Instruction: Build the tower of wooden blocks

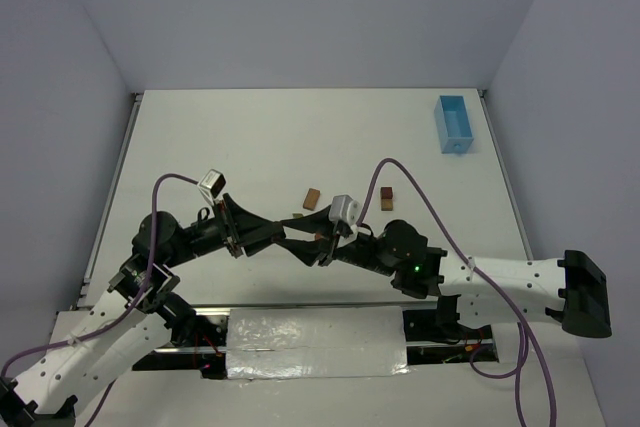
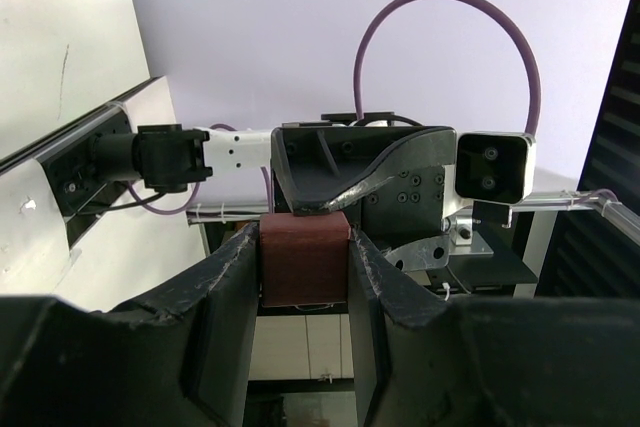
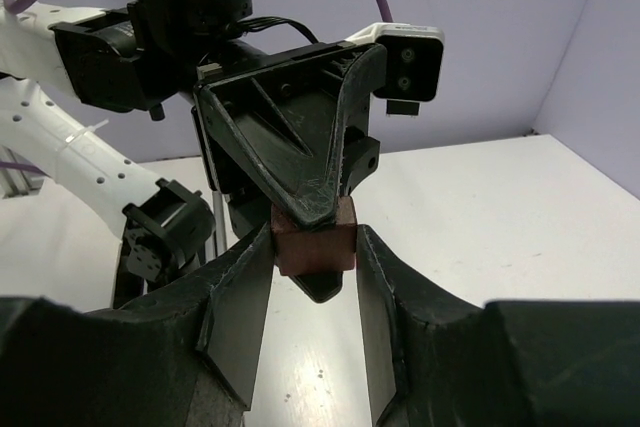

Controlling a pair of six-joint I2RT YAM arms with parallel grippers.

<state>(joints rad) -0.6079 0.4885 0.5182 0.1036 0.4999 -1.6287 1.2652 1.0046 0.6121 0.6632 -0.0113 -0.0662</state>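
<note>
Mid-air handover at frame centre: my left claw (image 2: 303, 247) clamps the brown block (image 2: 305, 272), and my right claw (image 3: 313, 252) pinches it too. Next, one must let go before stacking.

From above, the fingers (image 1: 272, 238) hide the brown block (image 2: 303, 257) gripped between them.

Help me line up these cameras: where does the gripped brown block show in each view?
Top external: block at centre, mostly hidden where the left gripper and right gripper meet.
Left wrist: low centre, between the left gripper's fingers.
Right wrist: centre, between the right gripper's fingers.
Shared landmark: both grippers' fingers crossing at the block.
</note>
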